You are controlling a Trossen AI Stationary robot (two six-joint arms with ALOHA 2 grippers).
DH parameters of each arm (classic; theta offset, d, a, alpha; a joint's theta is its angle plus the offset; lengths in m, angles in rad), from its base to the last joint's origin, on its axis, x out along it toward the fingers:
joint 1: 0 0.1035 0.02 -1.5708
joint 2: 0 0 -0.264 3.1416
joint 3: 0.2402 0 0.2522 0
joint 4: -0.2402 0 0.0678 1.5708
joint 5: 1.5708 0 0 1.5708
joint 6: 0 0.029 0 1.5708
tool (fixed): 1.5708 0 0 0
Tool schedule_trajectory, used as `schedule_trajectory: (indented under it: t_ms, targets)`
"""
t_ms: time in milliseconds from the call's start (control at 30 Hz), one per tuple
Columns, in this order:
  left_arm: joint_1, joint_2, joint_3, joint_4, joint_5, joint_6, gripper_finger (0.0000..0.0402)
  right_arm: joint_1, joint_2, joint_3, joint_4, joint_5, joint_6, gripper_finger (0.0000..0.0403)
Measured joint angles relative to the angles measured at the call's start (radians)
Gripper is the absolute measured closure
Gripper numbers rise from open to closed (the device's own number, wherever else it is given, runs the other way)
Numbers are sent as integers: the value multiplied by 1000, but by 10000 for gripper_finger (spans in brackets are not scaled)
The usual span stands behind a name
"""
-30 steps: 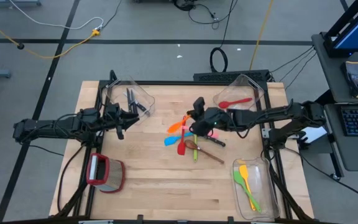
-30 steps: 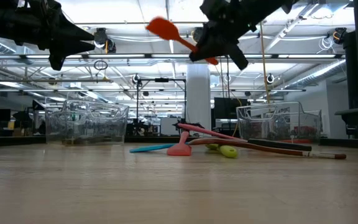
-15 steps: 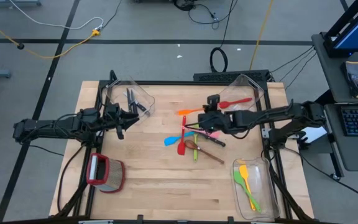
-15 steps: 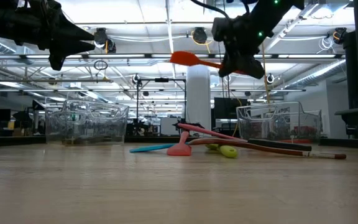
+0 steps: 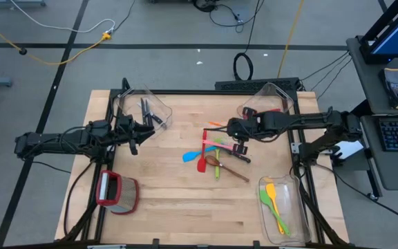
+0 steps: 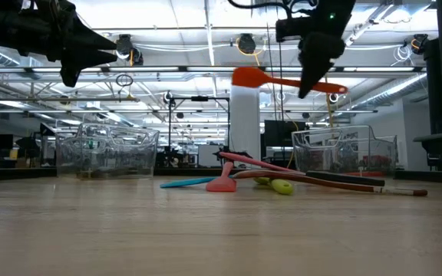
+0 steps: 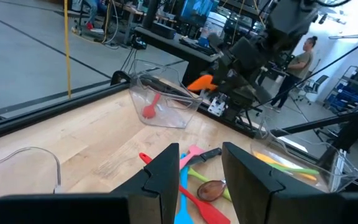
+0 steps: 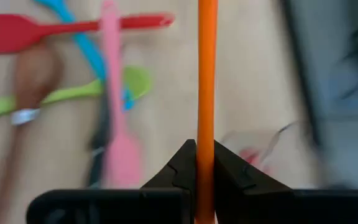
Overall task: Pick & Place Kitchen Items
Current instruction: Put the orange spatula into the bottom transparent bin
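My left pincer [image 5: 134, 135] waits beside the far-left clear bin [image 5: 150, 105], its fingers parted on nothing. Mid-desk [image 5: 171, 200] lies a heap of slim, smooth utensils [image 5: 213, 155]. Above it, my right pincer [image 5: 232, 128] is clamped on the thin orange spatula [image 6: 278, 80], held level, apparently for carrying toward the near-right bin.

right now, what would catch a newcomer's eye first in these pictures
The orange spatula stands out: the right gripper holds it by its handle, high in the air above the table, close to the far-right clear bin. Below it, a bright pile of utensils lies crossed at the table's middle. The left gripper waits beside the far-left bin.
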Motion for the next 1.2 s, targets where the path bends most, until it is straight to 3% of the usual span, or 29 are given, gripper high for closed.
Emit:
schedule_trajectory:
  t_ms: [333, 633, 867, 1200]
  targets:
    - [0, 0, 0, 0, 0, 10, 277, -13, -18, 8, -241, -403, 209, 386]
    - [0, 0, 0, -1, 2, 14, 277, 9, -169, 8, -319, -776, 312, 386]
    - [0, 0, 0, -1, 2, 17, 277, 141, -255, 8, -425, -897, 314, 386]
    - [0, 0, 0, -1, 2, 15, 277, 425, -254, 8, -452, -895, 191, 386]
